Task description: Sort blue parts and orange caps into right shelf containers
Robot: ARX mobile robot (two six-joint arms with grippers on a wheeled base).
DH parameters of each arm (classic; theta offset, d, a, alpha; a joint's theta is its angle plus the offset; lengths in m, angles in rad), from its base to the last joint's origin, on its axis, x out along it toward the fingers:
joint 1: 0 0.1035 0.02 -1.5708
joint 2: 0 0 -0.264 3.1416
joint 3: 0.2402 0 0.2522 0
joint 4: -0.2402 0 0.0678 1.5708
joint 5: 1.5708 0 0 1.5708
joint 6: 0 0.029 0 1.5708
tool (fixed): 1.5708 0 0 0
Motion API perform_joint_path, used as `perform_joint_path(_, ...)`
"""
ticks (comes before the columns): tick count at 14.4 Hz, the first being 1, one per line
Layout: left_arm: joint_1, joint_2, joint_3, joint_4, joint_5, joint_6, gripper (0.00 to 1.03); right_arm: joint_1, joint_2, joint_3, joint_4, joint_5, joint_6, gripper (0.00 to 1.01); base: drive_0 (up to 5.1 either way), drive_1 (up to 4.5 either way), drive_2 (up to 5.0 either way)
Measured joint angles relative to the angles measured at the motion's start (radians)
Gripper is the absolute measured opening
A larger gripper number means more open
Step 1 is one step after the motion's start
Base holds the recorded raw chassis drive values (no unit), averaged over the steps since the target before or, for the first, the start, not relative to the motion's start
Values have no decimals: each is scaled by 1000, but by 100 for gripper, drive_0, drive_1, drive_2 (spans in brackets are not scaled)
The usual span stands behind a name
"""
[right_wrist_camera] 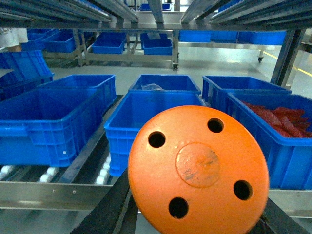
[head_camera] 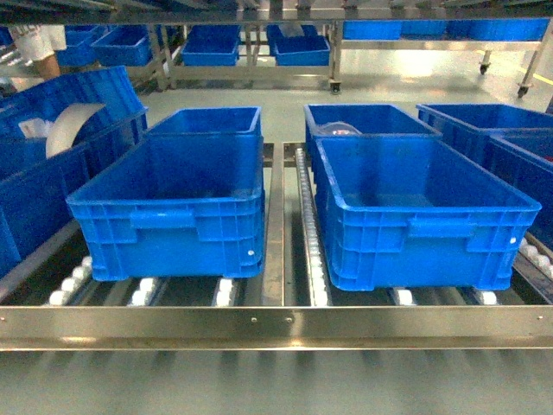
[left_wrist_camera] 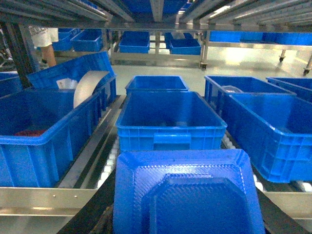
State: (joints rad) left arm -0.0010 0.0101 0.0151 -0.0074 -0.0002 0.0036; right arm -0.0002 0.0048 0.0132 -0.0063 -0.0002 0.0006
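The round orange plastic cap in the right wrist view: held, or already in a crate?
Held. The round orange plastic cap sits between the right gripper's dark fingers, before the shelf rail.

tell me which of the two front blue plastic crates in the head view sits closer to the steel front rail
The right front blue plastic crate: its base nearly reaches the shiny steel front rail, while the left front crate sits further back on the white rollers.

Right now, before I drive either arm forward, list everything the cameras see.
Blue part: one, blue, held close to the left wrist camera.
Orange cap: one, orange, four holes, held close to the right wrist camera.
Containers: two front crates, blue, left and right, more behind and beside.
Shelf: one, steel, front rail, white rollers.
Red pieces: pile, red, far-right crate.
White roll: one, left crate.
Person: background left.
Grippers: dark fingers only partly visible.
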Motion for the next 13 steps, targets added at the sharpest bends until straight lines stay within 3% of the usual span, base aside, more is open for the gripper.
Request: perform_joint_path(13,0,0,0,0,0,0,43,0,0,0,0,0,0,42,0,0,0)
